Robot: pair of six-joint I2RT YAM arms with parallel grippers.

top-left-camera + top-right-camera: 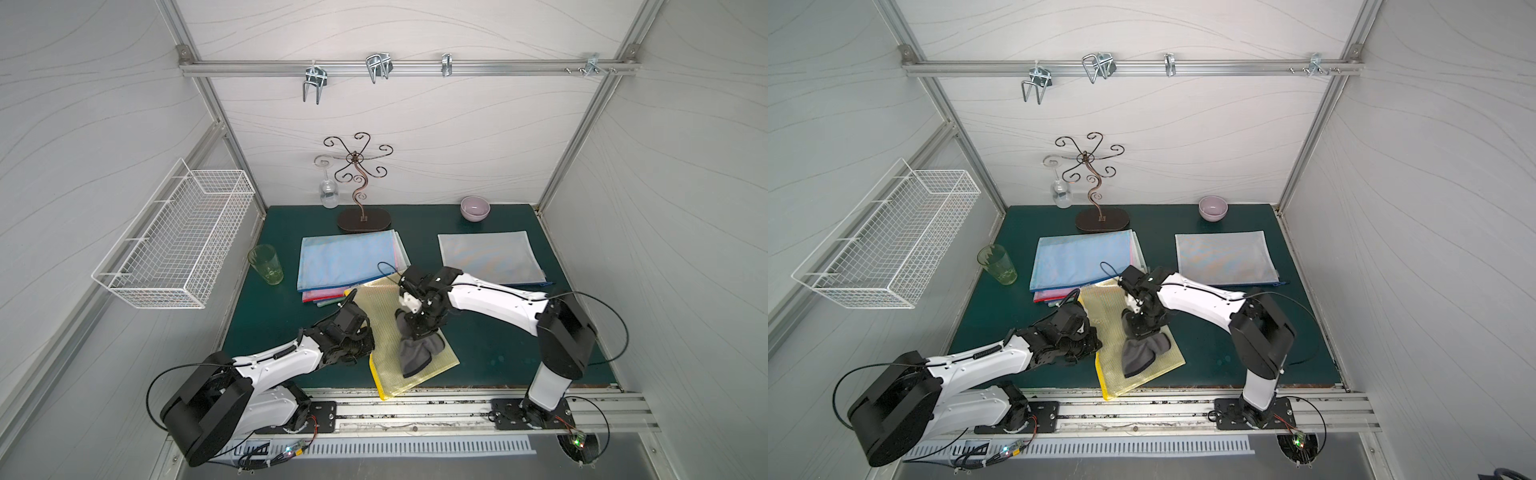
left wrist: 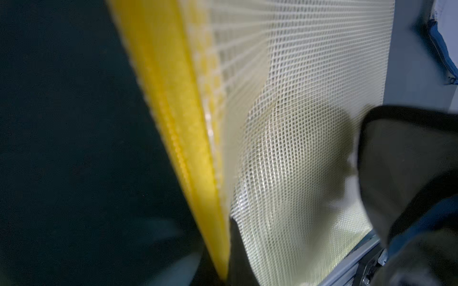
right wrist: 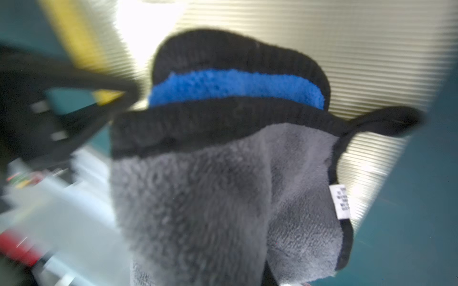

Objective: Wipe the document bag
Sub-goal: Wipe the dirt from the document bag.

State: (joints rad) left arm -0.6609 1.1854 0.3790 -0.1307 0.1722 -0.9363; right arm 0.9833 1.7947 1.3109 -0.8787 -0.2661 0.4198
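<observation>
The yellow mesh document bag [image 1: 382, 307] lay at about 6 o'clock on the green tabletop [image 1: 498, 345]. Its long axis ran roughly from 11 to 5 o'clock, and its near corner overhung the front edge onto the rail.

The right tool [image 1: 415, 330] was clamped on a grey, black-trimmed cloth [image 1: 417, 353]. The cloth draped onto the middle of the bag, with its loose tail pointing toward 6 o'clock. The left tool [image 1: 365, 347] was closed at the bag's 9 o'clock side, on the yellow zipper band [image 2: 178, 123]. Whether it pinched that edge or only pressed on it could not be told.

The wiping stroke seemed to be the step in hand, and it probably went best away from the anchored edge, toward 3 or 4 o'clock. That way the mesh would be drawn taut rather than bunched against the left tool.

- **Contact:** the right wrist view showed the cloth [image 3: 198, 198] folded and hanging, so a low, flat press would put more fabric on the bag.
- **Pressure:** light force looked wise, because the bag was thin and likely to slide on the tabletop.
- **Direction to avoid:** a push toward 6 o'clock risked sliding the overhanging corner further off.
- **Clearance:** the stack of other bags [image 1: 349, 262] at 11 o'clock touched the yellow bag's far end, so strokes there called for care.
</observation>
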